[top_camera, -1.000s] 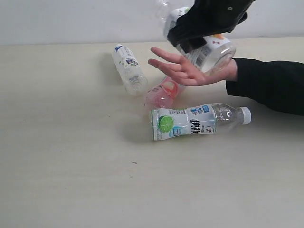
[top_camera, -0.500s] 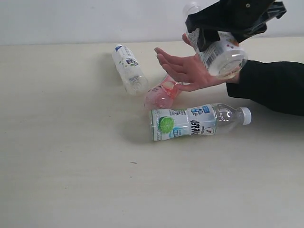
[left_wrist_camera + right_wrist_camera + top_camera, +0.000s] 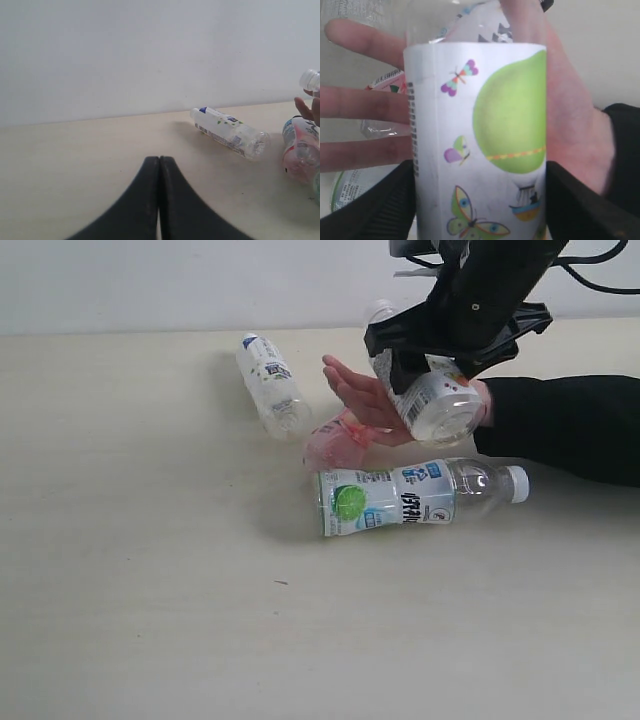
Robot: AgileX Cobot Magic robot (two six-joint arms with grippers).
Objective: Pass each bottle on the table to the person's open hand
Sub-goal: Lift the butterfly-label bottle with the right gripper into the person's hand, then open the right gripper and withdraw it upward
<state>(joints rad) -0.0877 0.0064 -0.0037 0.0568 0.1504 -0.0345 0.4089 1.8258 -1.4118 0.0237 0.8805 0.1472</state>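
Note:
My right gripper (image 3: 432, 368) is shut on the green-apple bottle (image 3: 441, 406), which it holds tilted against the palm of the person's open hand (image 3: 358, 395). In the right wrist view the black fingers (image 3: 385, 205) press both sides of the green-apple bottle (image 3: 480, 140), with the hand (image 3: 572, 125) right behind it. Three more bottles lie on the table (image 3: 150, 570): a lime one (image 3: 400, 498), a pink one (image 3: 335, 443) and a blue-capped one (image 3: 268, 380). My left gripper (image 3: 159, 161) is shut and empty, high over the table. It is out of the exterior view.
The person's black sleeve (image 3: 570, 425) stretches along the table from the right. A pale wall (image 3: 150, 285) rises behind the table's far edge. From the left wrist I see the blue-capped bottle (image 3: 227, 132) and the pink bottle (image 3: 300, 155) ahead.
My right gripper has brought the green-apple bottle down and a little left, from above the hand onto its palm. The other bottles and the left gripper have not moved.

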